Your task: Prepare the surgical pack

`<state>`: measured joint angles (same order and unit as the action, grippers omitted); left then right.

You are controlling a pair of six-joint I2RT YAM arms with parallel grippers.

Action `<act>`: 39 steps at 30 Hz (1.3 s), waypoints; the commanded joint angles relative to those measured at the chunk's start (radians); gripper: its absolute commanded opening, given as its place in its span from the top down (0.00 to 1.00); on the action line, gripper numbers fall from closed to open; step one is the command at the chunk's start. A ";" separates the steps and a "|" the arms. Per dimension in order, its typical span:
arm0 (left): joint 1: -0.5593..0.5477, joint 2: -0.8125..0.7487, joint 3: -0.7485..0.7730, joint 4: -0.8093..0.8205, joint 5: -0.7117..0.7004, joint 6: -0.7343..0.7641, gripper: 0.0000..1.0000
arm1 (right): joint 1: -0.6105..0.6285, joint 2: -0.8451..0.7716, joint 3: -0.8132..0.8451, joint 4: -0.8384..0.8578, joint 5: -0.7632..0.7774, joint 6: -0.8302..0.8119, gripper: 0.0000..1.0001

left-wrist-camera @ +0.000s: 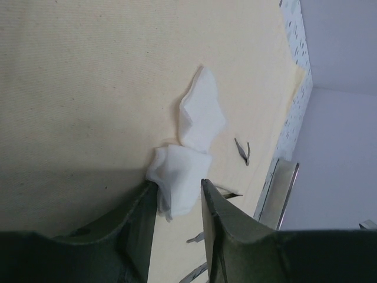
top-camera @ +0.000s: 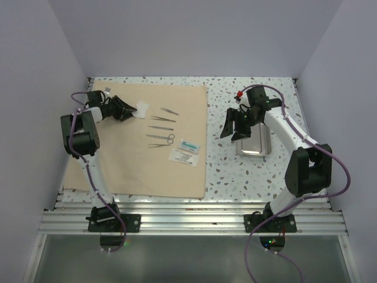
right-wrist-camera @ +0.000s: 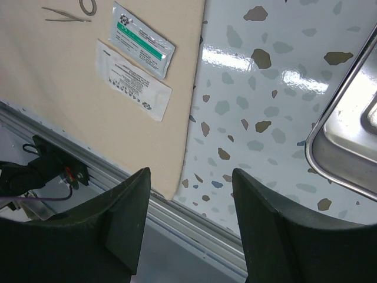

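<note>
The tan cloth (top-camera: pixel 126 159) lies spread flat on the left half of the table. On it are two white gauze pads (top-camera: pixel 141 108), several thin steel instruments (top-camera: pixel 160 128) and two white packets (top-camera: pixel 185 151). My left gripper (top-camera: pixel 131 109) is low at the gauze. In the left wrist view its jaws (left-wrist-camera: pixel 177 183) stand partly open around one crumpled gauze pad (left-wrist-camera: pixel 177 168), which touches the left finger. The second pad (left-wrist-camera: pixel 200 115) lies just beyond. The steel tray (top-camera: pixel 254 143) sits on the bare table at right. My right gripper (top-camera: pixel 234 131) hangs open and empty beside its left edge.
In the right wrist view, the open gripper (right-wrist-camera: pixel 189 172) is over speckled table between the cloth edge (right-wrist-camera: pixel 182 118) and the tray rim (right-wrist-camera: pixel 330 153), with both packets (right-wrist-camera: pixel 141 41) beyond. A ribbed metal rail (top-camera: pixel 188 218) runs along the near edge. Walls close three sides.
</note>
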<state>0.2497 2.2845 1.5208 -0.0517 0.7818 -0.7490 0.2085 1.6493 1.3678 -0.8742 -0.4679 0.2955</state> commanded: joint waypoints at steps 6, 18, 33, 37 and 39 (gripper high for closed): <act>-0.015 0.026 0.059 -0.098 -0.024 0.062 0.81 | 0.003 0.001 0.005 0.014 -0.029 0.002 0.38; -0.018 -0.102 0.071 -0.082 0.068 0.152 1.00 | 0.003 -0.008 -0.006 0.018 -0.038 0.001 0.38; -0.055 0.036 0.245 0.079 0.201 0.046 1.00 | 0.002 0.004 0.008 0.000 -0.021 -0.002 0.38; -0.056 0.070 0.260 0.076 0.212 0.021 1.00 | 0.003 0.010 0.025 -0.019 -0.012 -0.006 0.38; -0.061 0.047 0.195 0.131 0.256 -0.016 1.00 | 0.002 0.012 0.025 -0.022 -0.011 -0.006 0.38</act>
<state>0.1940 2.3344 1.7496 -0.0044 0.9657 -0.7097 0.2085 1.6497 1.3663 -0.8791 -0.4709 0.2951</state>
